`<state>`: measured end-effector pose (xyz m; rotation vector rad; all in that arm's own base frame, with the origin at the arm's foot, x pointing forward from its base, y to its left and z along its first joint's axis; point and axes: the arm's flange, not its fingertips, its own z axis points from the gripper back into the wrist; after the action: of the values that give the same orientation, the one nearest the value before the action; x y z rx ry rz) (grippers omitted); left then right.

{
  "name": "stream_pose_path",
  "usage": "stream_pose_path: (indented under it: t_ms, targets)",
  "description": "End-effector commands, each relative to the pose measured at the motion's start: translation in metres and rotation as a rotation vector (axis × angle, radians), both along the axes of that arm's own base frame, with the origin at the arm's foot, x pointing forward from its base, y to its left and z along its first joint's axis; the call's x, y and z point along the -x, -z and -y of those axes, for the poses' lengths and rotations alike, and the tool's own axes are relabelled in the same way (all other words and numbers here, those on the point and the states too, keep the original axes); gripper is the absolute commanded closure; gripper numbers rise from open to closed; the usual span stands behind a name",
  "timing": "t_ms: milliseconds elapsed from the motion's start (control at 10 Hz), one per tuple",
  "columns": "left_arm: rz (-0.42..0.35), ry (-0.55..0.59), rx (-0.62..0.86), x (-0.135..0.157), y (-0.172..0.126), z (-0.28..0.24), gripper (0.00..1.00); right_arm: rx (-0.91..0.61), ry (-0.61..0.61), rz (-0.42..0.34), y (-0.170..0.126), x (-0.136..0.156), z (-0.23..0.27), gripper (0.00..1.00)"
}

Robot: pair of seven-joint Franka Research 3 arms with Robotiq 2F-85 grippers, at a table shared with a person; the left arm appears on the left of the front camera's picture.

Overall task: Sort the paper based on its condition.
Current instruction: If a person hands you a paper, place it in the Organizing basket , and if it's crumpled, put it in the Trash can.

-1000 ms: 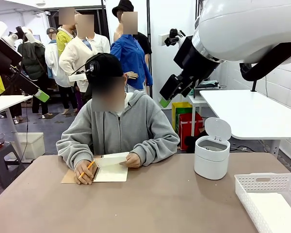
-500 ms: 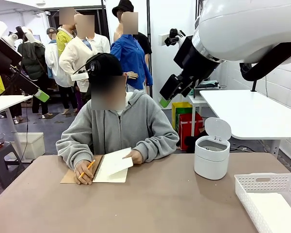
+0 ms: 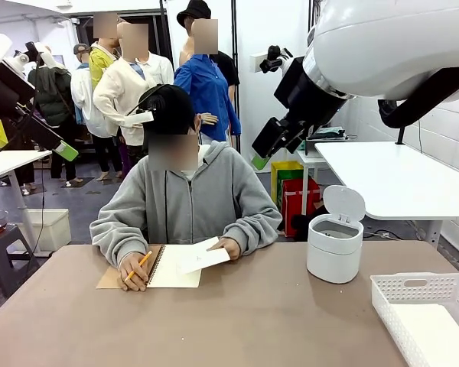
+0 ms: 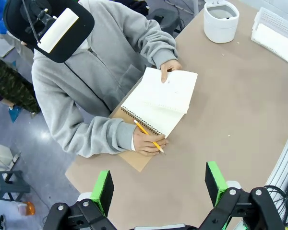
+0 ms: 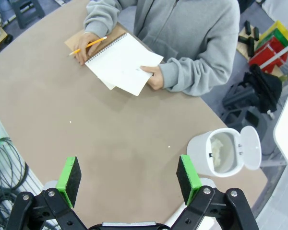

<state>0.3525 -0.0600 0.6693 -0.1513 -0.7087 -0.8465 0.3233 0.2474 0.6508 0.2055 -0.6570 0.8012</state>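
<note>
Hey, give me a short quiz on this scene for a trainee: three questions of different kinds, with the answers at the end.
1. True or false: the white bin has its lid open.
2. The sheet in the person's hand is: A flat, B crumpled into a wad, C rolled into a tube.
3. Fill in: the person's other hand, by the notebook, holds a ____.
Key: 1 true. 2 A. 3 pencil.
</note>
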Motion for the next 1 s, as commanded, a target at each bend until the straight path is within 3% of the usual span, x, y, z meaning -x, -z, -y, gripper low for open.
stream_pose_path:
  t_ms: [0, 900]
  targets:
    - [0.013, -0.003, 0.003, -0.0002, -0.0017, 0.0004, 0.00, -0.001, -0.006, -0.005, 0.0019, -0.0017, 0.0005, 0.00]
    - [0.013, -0.003, 0.003, -0.0002, -0.0017, 0.0004, 0.00, -0.001, -0.006, -0.005, 0.0019, -0.0017, 0.0005, 0.00]
